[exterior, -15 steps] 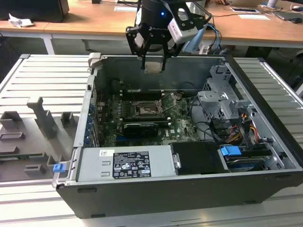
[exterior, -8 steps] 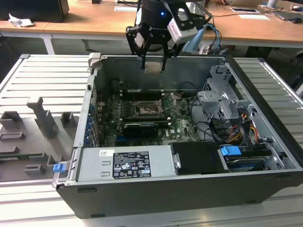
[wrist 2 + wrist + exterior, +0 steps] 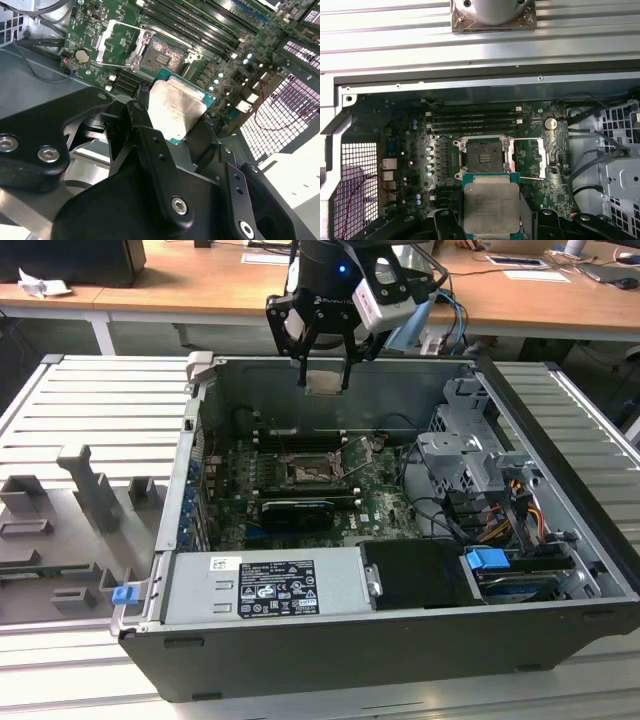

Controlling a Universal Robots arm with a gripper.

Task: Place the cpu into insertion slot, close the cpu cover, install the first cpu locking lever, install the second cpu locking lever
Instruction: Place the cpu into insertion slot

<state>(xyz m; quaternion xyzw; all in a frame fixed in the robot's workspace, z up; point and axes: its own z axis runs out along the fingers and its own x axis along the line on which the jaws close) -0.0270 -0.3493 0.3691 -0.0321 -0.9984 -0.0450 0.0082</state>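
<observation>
My gripper (image 3: 324,384) hangs above the open computer case, shut on the cpu (image 3: 324,379), a flat silver-beige chip held by its edges. In both wrist views the cpu (image 3: 490,202) (image 3: 177,107) sits between the black fingers (image 3: 445,222) (image 3: 145,125), above the motherboard. The insertion slot (image 3: 305,472) (image 3: 484,157) (image 3: 162,54) lies bare below, a dark square with a metal rim, and nothing is in it. The cpu cover (image 3: 540,157) (image 3: 120,45) (image 3: 357,458) is swung open beside the slot.
A grey power supply box (image 3: 265,585) fills the case's near side, with a long black card (image 3: 295,510) behind it. A drive cage (image 3: 470,455) and cables stand at the exterior view's right. A grey fixture tray (image 3: 70,530) lies outside the case.
</observation>
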